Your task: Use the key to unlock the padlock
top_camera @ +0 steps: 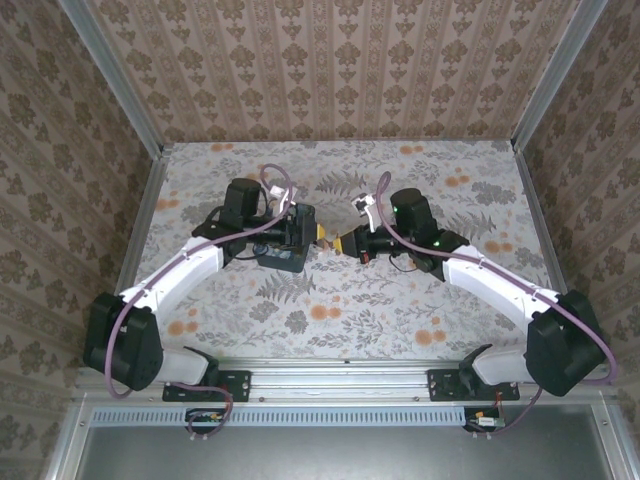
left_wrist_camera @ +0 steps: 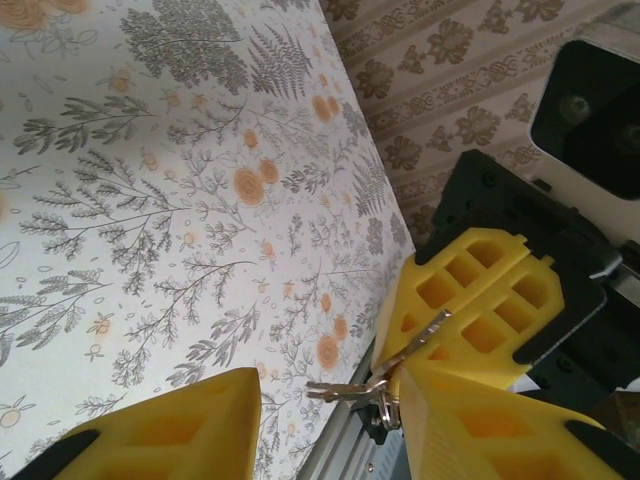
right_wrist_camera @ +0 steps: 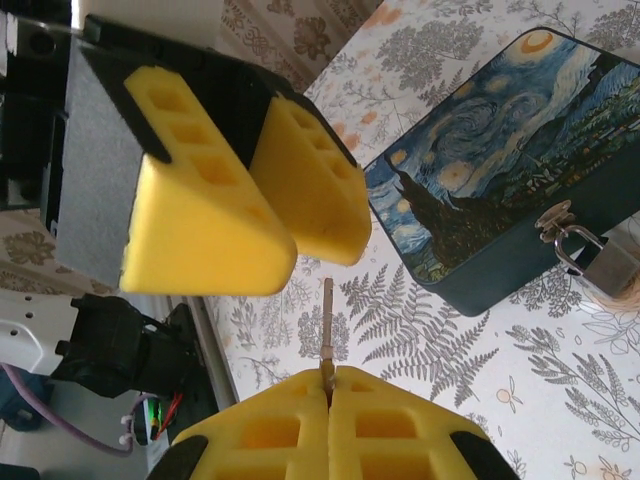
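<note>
My right gripper [right_wrist_camera: 328,375] is shut on the key [right_wrist_camera: 327,318], whose thin blade sticks out past the yellow pads. In the left wrist view the small bunch of keys [left_wrist_camera: 345,390] juts from the right gripper's fingers [left_wrist_camera: 470,300] into the gap of my left gripper [left_wrist_camera: 325,395], which is open with a pad on either side of it. The two grippers meet nose to nose at mid-table, left [top_camera: 312,235] and right [top_camera: 345,243]. The padlock [right_wrist_camera: 600,262] hangs by its silvery shackle from the clasp of the blue tin.
The dark blue swirl-patterned tin [right_wrist_camera: 490,170] lies flat on the floral table, just under the left gripper [top_camera: 280,258]. Patterned walls close in the back and both sides. A metal rail [top_camera: 330,378] runs along the near edge between the arm bases.
</note>
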Tool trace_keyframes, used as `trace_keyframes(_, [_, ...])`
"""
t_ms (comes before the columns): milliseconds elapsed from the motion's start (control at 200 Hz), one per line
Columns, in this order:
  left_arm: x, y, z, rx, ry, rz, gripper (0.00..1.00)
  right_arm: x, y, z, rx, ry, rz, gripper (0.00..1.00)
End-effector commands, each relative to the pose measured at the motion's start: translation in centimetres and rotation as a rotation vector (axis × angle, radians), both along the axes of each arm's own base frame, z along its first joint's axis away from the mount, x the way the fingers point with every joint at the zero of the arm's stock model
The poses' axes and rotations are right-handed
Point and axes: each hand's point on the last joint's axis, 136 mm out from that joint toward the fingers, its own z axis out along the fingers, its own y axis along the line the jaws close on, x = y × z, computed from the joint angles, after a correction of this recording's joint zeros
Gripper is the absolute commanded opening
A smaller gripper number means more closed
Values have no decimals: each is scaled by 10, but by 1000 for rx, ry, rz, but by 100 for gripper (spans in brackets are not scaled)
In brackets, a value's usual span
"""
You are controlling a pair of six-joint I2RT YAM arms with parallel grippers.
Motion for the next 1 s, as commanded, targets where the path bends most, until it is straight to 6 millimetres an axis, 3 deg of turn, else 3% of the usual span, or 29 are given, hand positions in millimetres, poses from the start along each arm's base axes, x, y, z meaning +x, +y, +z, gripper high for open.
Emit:
trace_keyframes(0, [-4, -5, 7, -68, -5, -45, 41, 7, 7, 16, 53, -14, 4, 0])
trace_keyframes(170, [-6, -5, 7, -79, 2, -54, 33, 11, 8, 17, 63, -15, -3, 0])
trace_keyframes(390, [-4, -3, 2, -67, 9, -47, 35, 13, 11, 19, 86, -9, 0, 0])
trace_keyframes(655, [-4, -2, 2, -74, 13, -45, 18, 15, 10, 21, 106, 1, -11, 0])
trace_keyframes(820, [-5, -2, 0, -79, 16, -48, 18, 14, 12, 28, 141, 0, 0, 0])
trace_keyframes(835, [-5, -2, 1, -80, 15, -49, 18, 17, 14, 19, 132, 23, 0, 0])
trace_keyframes(995, [-4, -2, 0, -95, 16, -49, 16, 18, 16, 15, 131, 43, 6, 0])
